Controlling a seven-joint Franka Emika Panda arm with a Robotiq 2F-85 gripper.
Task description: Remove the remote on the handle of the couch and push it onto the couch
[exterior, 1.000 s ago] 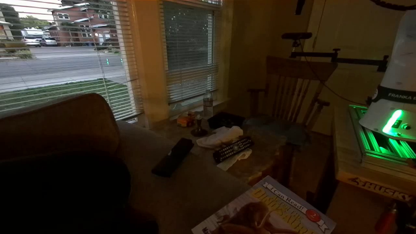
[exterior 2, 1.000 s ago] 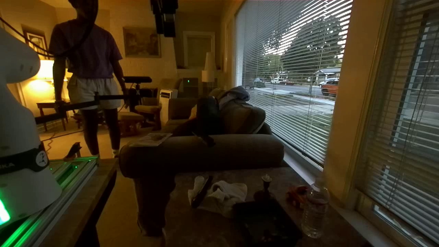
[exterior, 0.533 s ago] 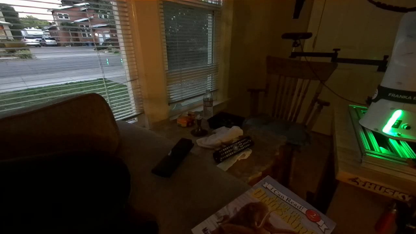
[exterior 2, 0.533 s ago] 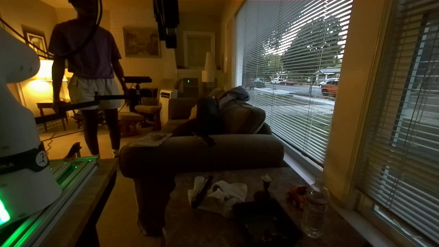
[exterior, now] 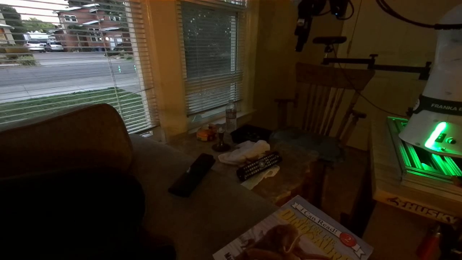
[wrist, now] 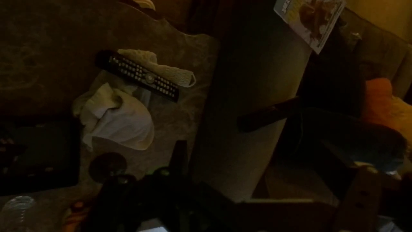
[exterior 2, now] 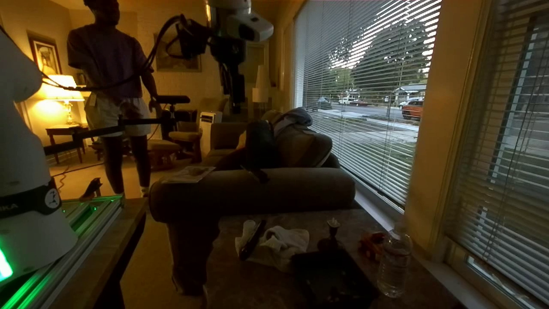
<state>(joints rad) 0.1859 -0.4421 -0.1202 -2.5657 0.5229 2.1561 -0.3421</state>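
Note:
A slim dark remote lies flat on the broad brown handle of the couch. In the wrist view the remote lies across the handle, one end at the couch-side edge; its buttons are too dark to make out. The couch has a bulky back cushion and also shows in an exterior view. My gripper hangs above the handle, well clear of the remote. In the wrist view my gripper is open and empty, its fingers wide apart, with the remote beyond the fingertips.
A book lies on the handle's front end. The side table holds a remote with pale buttons, a white cloth, a candle holder, a black tray and a bottle. A person stands behind.
My gripper has come down into view in both exterior views, moving lower and towards the couch. The remote and the other objects have not moved. The person has shifted slightly.

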